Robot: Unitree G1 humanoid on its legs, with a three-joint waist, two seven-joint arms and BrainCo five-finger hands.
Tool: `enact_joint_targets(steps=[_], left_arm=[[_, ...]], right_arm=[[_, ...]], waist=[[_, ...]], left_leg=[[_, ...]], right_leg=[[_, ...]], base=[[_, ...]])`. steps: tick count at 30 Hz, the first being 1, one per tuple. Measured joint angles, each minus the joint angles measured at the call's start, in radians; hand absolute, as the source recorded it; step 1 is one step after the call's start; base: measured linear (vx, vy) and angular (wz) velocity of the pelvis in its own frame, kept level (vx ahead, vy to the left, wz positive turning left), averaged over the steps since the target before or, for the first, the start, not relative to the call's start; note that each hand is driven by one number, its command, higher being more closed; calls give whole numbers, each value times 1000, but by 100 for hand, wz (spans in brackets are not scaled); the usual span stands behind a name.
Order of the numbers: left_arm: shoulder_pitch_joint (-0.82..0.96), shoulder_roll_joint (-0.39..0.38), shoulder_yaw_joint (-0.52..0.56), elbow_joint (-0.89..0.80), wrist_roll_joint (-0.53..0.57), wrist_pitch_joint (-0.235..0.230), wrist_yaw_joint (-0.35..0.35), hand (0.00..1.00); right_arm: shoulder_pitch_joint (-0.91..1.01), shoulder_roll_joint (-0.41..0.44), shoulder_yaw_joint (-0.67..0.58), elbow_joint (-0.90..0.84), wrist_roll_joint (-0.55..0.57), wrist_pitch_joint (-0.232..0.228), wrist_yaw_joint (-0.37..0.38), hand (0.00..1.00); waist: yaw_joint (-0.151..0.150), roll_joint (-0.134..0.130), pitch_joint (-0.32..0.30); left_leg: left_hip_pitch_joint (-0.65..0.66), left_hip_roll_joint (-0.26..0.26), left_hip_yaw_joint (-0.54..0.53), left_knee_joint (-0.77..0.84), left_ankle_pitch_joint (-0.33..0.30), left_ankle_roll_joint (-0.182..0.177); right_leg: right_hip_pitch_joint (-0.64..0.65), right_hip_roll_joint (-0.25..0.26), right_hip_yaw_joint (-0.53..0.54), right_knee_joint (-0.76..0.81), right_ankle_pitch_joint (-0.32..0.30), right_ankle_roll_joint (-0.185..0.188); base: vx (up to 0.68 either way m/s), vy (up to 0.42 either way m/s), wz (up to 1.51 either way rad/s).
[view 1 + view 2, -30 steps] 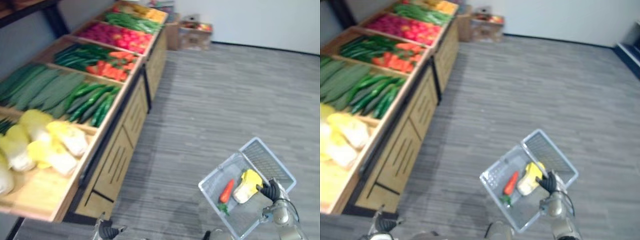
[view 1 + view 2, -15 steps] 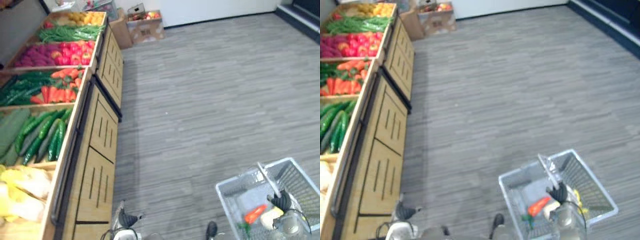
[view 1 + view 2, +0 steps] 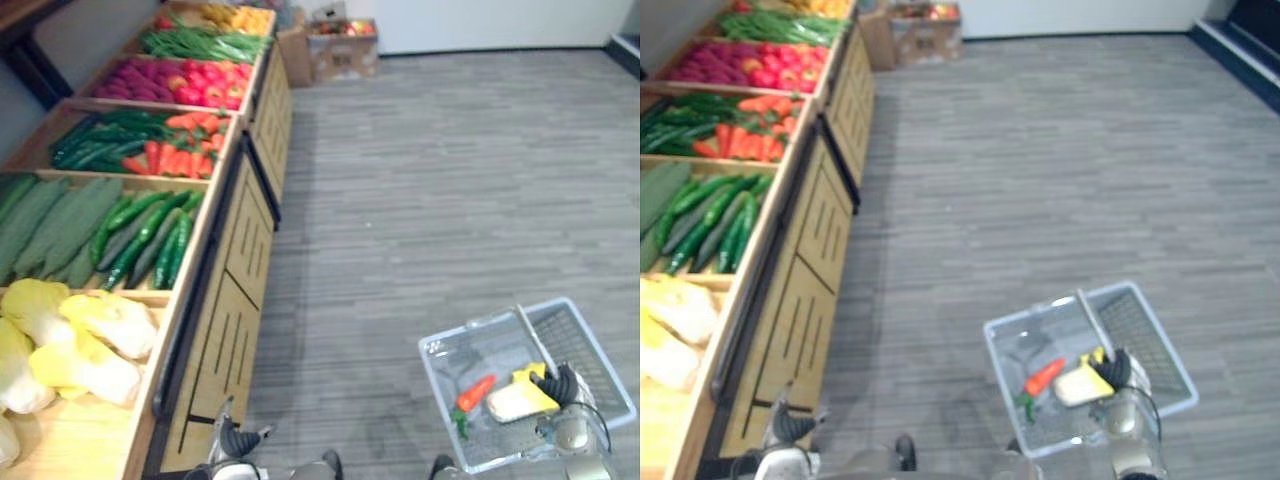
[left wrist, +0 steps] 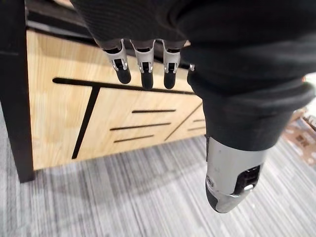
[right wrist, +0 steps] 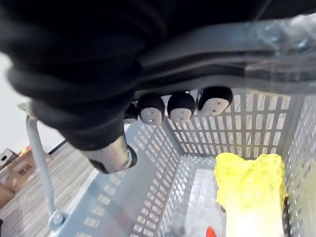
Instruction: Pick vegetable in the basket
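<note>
View back leftward; grey basket (image 3: 590, 345): yellow cabbage (image 3: 518, 398), orange carrot (image 3: 474, 393).

Right hand (image 5: 181, 107) curls round the basket handle (image 5: 222, 35) above a yellow cabbage (image 5: 252, 190).

The right hand (image 3: 566, 386) covers the near end of the basket handle (image 3: 533, 338) and one edge of the cabbage (image 3: 518, 398). In the right wrist view the carrot (image 5: 210, 230) is cut by the picture edge. What lies in the far cardboard box (image 3: 343, 42) is too small to tell
</note>
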Motion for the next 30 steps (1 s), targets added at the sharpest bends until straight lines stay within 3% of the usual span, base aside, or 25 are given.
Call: enact_joint_targets(steps=[2, 4, 6, 9, 11, 13, 14, 15, 16, 17, 19, 21, 23, 25, 28, 30], left_arm=[[9, 24, 4, -28, 0, 0, 0, 0], [15, 45, 14, -39, 0, 4, 2, 0], [-3, 50, 29, -36, -4, 15, 4, 0], [-50, 17, 31, -30, -40, 21, 11, 0], [-87, 3, 36, 8, -41, 22, 17, 0], [-101, -1, 38, 25, -67, 26, 20, 0], [-104, -20, 47, 44, -73, 44, 21, 0], [-104, -34, 47, 56, -76, 45, 21, 0], [-101, -50, 50, 65, -78, 46, 21, 0], [-92, -73, 64, 86, -84, 49, 21, 0], [-88, -109, 88, 121, -117, 59, 21, 0], [-82, -123, 97, 143, -156, 67, 19, 0], [-80, -124, 109, 143, -165, 69, 18, 0], [-78, -126, 125, 138, -195, 71, 19, 0], [-50, -139, 128, 85, -196, 78, 19, 0], [-42, -148, 134, 68, -196, 79, 18, 0]], right_arm=[[1, 27, -4, 1, 7, 0, -4, 100], [18, 77, -4, 1, 11, -1, -10, 100], [24, 94, -8, 4, 19, -1, -13, 100], [14, 94, -74, 42, 47, 2, -22, 100], [14, 102, -98, 70, 78, 15, -22, 100], [15, 113, -117, 78, 90, 27, -26, 100], [21, 111, -133, 80, 98, 38, -27, 100], [25, 111, -145, 80, 99, 39, -28, 100], [14, 113, -152, 81, 99, 40, -28, 100], [3, 116, -149, 81, 97, 38, -25, 100], [13, 116, -151, 80, 96, 37, -22, 100], [37, 117, -148, 80, 95, 36, -21, 100], [40, 117, -150, 81, 95, 37, -22, 100], [48, 120, -150, 79, 95, 37, -22, 100], [59, 133, -148, 54, 95, 39, -21, 100], [71, 138, -148, 37, 94, 44, -21, 100]], waist=[[-3, -3, 4], [-7, -29, 13], [-17, -47, 16], [-25, -40, 25], [-30, -35, 30], [-35, -47, 33], [-56, -19, 26], [-53, 5, 13], [-41, 37, 2], [-34, 40, 2], [-36, 37, 4], [-32, 11, 17], [-16, 9, 19], [4, 10, 20], [37, 10, 25], [45, 9, 31]], left_leg=[[33, -1, -24, -17, -3, 15], [72, 3, -52, -30, -13, 32], [81, 10, -86, -36, -23, 37], [106, 14, -130, -39, -44, 21], [164, 17, -175, -69, -70, -13], [207, 23, -207, -83, -100, -40], [224, 74, -252, -88, -128, -67], [221, 92, -268, -84, -126, -69], [216, 115, -268, -64, -106, -85], [198, 127, -276, -10, -63, -94], [148, 131, -296, 145, 32, -85], [21, 147, -291, 448, 221, -132], [-78, 158, -258, 653, 157, -135], [-143, 141, -225, 744, 80, -119], [-280, 103, -156, 692, -18, -77], [-303, 98, -132, 598, -30, -56]], right_leg=[[-77, -6, 72, 156, 75, -77], [-98, 33, 123, 211, 9, -56], [-109, 75, 110, 117, -37, -42], [-120, 119, 119, -175, -5, 2], [-118, 136, 189, -400, 32, 52], [-124, 133, 222, -419, 47, 49], [-133, 171, 228, -329, 138, 42], [-158, 191, 227, -278, 117, 34], [-182, 209, 220, -210, 72, 1], [-192, 214, 203, -140, 34, -19], [-141, 212, 168, -107, -29, -43], [-4, 218, 121, -168, -73, -68], [96, 238, 116, -250, -73, -69], [189, 255, 115, -316, -76, -73], [284, 273, 142, -384, -119, -82], [306, 269, 158, -387, -141, -75]], base=[[157, 190, 20], [197, 42, 37], [202, -43, 51], [361, -101, 53], [504, -213, 64], [496, -333, 72], [504, -348, 70], [529, -324, 51], [444, -235, 5], [527, -322, 14], [552, -361, 42], [577, -347, 51], [400, -212, 10], [337, -126, -11], [283, 28, -32], [236, 131, -30]])
